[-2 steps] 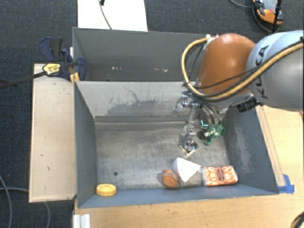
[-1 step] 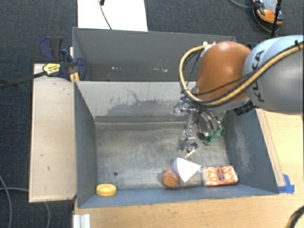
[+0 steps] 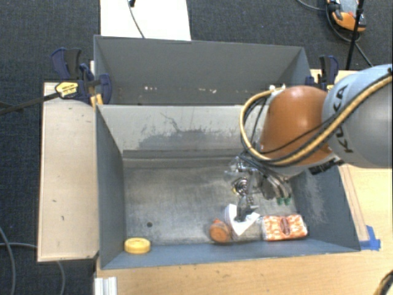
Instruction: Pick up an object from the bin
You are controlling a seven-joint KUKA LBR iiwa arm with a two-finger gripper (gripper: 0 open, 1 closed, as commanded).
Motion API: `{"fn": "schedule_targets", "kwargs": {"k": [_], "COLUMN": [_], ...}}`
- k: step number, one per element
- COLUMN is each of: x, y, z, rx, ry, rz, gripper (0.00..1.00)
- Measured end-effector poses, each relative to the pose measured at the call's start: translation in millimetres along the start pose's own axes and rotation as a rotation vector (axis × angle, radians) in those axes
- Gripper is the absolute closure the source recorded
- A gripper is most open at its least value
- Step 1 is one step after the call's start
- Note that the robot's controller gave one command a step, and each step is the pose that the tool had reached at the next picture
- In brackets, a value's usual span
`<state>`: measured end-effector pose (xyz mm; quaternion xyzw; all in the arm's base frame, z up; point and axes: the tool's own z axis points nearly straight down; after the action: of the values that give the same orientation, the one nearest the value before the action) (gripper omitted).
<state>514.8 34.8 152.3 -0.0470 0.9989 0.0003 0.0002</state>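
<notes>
- The grey metal bin (image 3: 184, 183) is seen from above, with its floor bare across the left and middle parts.
- The arm (image 3: 368, 121) is brought in from the right of the view, and its wrist is hidden under a rounded orange cover (image 3: 295, 118) with dark cables (image 3: 245, 128) looped around it.
- The pincer (image 3: 247, 215) is pointed down below the cover, low in the bin, right of centre and close to the front wall.
- Whether the pincer is wide or narrow cannot be told, since its tip is seen as one dark shape against the things beneath it.
- A small white piece (image 3: 236, 226) with an angular outline is found directly under the pincer's tip, on the bin floor by the front wall; no grip on it can be made out.
- A brown rounded thing (image 3: 219, 232) is placed just left of the white piece, touching it or nearly so, hard against the front wall.
- A flat red-and-white packet (image 3: 284, 227) is laid just right of the white piece, also along the front wall.
- A yellow disc (image 3: 137, 245) is seen lying flat in the front left corner, well apart from the pincer and the three things grouped under it.
</notes>
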Motion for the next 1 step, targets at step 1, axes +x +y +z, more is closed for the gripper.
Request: {"fn": "schedule_targets", "kwargs": {"k": [1], "x": [48.3], "y": [1.8], "z": [-2.0], "rx": [0.0], "ry": [0.002], "rz": [0.0], "gripper": [0.0]}}
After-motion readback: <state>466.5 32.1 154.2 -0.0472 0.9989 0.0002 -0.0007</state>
